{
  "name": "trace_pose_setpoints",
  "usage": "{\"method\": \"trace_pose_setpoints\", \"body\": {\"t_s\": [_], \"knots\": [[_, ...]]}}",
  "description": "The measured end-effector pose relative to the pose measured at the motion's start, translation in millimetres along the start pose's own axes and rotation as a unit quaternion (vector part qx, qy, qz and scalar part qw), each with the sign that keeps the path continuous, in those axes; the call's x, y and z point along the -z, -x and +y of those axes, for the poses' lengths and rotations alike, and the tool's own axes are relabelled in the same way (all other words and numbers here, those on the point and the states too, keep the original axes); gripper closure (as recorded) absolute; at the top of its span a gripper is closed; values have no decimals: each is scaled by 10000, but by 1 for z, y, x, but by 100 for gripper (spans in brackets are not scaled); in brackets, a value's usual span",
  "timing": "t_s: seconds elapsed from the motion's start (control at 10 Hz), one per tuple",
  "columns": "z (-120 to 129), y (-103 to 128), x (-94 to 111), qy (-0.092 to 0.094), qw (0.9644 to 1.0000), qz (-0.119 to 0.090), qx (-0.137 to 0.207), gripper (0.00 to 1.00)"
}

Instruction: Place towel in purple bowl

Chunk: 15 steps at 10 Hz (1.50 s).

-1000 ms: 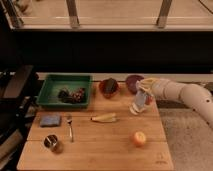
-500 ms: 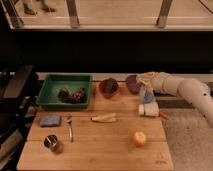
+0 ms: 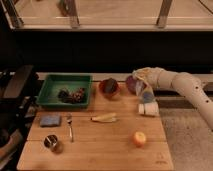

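As seen in the camera view, the gripper (image 3: 143, 86) is clamped on the towel (image 3: 146, 94) at centre right. The purple bowl (image 3: 133, 84) lies touching, just left of it. Judged: no further carry remains.

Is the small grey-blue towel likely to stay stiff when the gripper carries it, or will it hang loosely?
Probably floppy: the small grey-blue cloth towel droops below the shut gripper, beside the round dark purple bowl. It looks light, and a loose end might drape over the bowl's rim.
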<state>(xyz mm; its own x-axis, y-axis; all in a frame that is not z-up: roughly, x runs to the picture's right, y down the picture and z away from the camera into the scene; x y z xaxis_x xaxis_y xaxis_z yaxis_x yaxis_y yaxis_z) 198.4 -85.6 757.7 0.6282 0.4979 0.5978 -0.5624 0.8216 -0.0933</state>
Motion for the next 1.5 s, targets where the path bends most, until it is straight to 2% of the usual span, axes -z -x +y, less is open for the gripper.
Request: {"method": "trace_pose_setpoints", "body": {"t_s": [0.5, 0.6, 0.7, 0.8, 1.1, 1.2, 1.5], "knots": [[-30, -11, -26, -84, 9998, 81, -159, 97], [-33, -14, -28, -89, 9997, 97, -186, 92], [-38, -18, -32, -107, 9996, 115, -232, 79], [-40, -20, -33, -114, 9995, 114, -256, 73], [-44, -27, -38, -115, 9993, 76, -355, 42], [-43, -27, -39, -108, 9993, 54, -364, 39], [-44, -26, -42, -101, 9992, 8, -392, 38]]}}
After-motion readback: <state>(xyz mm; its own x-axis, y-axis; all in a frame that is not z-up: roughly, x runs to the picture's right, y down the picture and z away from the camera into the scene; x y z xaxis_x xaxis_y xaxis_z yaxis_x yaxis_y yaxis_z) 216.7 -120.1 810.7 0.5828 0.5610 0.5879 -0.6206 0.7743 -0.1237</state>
